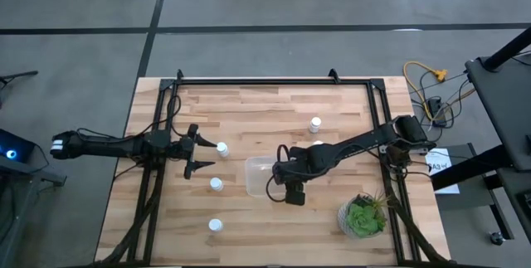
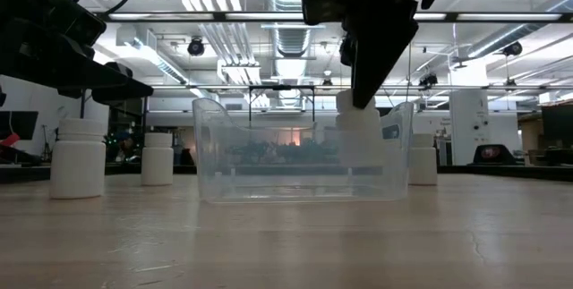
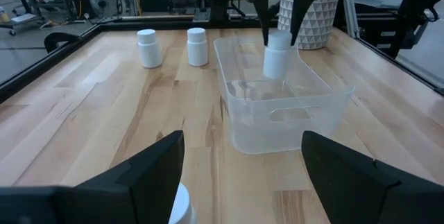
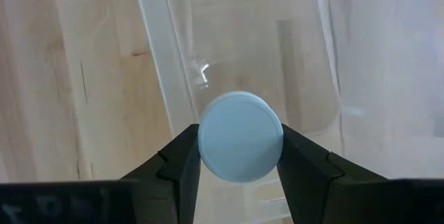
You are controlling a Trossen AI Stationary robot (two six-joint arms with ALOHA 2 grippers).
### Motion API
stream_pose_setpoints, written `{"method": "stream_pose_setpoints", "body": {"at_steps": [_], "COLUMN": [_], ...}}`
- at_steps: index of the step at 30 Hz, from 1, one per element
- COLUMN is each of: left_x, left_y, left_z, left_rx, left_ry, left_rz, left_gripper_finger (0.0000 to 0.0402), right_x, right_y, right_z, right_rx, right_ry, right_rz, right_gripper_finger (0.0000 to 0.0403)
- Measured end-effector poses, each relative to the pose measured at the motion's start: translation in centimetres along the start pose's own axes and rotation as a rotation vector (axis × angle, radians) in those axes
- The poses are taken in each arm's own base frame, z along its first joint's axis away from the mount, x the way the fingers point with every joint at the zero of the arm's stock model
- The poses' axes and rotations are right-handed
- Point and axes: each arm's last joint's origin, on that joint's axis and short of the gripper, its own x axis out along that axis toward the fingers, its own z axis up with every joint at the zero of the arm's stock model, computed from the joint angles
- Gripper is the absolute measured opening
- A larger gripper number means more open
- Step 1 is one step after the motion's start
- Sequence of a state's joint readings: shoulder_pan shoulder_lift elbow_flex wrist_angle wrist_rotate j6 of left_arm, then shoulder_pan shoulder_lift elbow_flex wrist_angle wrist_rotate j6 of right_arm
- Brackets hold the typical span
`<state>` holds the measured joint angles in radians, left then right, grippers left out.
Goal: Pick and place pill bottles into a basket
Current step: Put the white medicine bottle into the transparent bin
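Right hand (image 4: 240, 156) is clamped on a pill bottle (image 3: 277, 53), fingers pinching its cap from both sides, holding it upright over the basket (image 1: 259, 177). In the low view the bottle (image 2: 358, 132) hangs inside the basket's outline (image 2: 300, 150), bottom clear of the floor; right wrist view looks straight down on the round cap (image 4: 241, 136) with the clear basket wall (image 4: 166, 57) below. Basket sits mid-tabletop (image 1: 249, 106), see-through, nothing else visible in it. Left hand (image 1: 199, 153) hovers left of the basket with fingers spread wide, a loose bottle (image 1: 222, 148) just off its fingertips, not gripped; that cap shows between the fingers in the left wrist view (image 3: 182, 207). Other bottles standing on the wood: one (image 1: 216, 184) near the basket's left side, one (image 1: 215, 226) toward the near edge, one (image 1: 315, 124) beyond the right arm. Potted plant (image 1: 362, 216) at the right near corner.
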<state>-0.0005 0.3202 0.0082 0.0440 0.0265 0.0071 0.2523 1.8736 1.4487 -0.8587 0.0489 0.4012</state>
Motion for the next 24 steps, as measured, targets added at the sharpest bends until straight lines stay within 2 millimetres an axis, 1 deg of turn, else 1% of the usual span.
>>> {"method": "stream_pose_setpoints", "body": {"at_steps": [9,14,16,24], "left_x": [0.0,0.0,0.0,0.0], "left_y": [0.0,0.0,0.0,0.0], "left_z": [0.0,-0.01,-0.01,-0.01], "left_rx": [0.0,0.0,0.0,0.0], "left_ry": [0.0,0.0,0.0,0.0], "left_rz": [0.0,0.0,0.0,0.0], "left_gripper_finger": [0.0274,0.0274,0.0274,0.0274], "right_x": [0.02,0.3,0.42,0.59], "right_y": [0.18,0.07,0.02,0.01], "right_z": [-0.16,-0.45,-0.57,-0.71], "right_rx": [0.004,0.012,0.012,0.005], "right_ry": [0.008,0.022,0.029,0.04], "right_rz": [0.003,-0.003,-0.006,0.009], "right_gripper_finger": [0.0144,0.0169,0.0172,0.0162]}}
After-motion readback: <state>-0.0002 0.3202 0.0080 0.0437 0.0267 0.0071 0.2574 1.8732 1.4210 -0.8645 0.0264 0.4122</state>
